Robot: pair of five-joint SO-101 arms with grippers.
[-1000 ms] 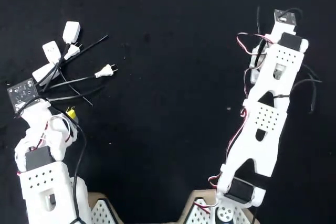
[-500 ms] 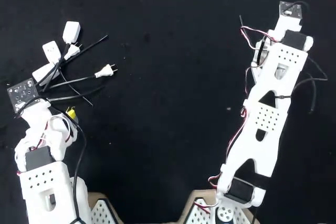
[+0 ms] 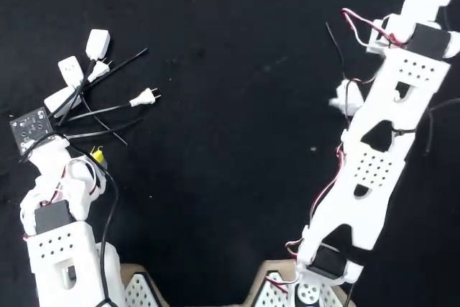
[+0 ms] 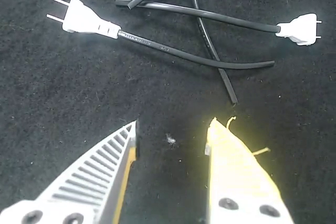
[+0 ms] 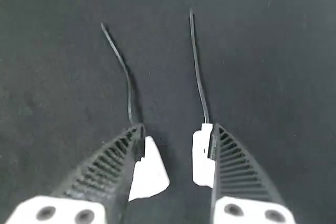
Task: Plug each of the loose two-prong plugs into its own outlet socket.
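Over on the right side of the surface (image 3: 237,199), your right arm (image 3: 381,141) is swinging out toward the far corner, away from the loose plugs (image 3: 146,96). A moment ago it sat closer in. Now its tip is at the very edge of the high view. The right hand (image 5: 176,129) is released, with its fingers spread and nothing gripped. Two small white pieces (image 5: 149,174) with thin black wires (image 5: 198,66) sit just beside its fingertips. You cannot tell if they touch.

Your left arm (image 3: 61,199) does not move at all. The left hand (image 4: 170,127) is released too, with bare surface between its fingers. Just ahead of it lie a plug (image 4: 84,20) and a second plug (image 4: 299,28), well apart, with their black cords (image 4: 194,56) side by side. The white outlets (image 3: 97,42) sit in a bunch just past them, near the far left of the surface.

So no plug is in an outlet yet. The right arm's swing takes it away from the work, so your left hand looks best placed to pick up a plug first.
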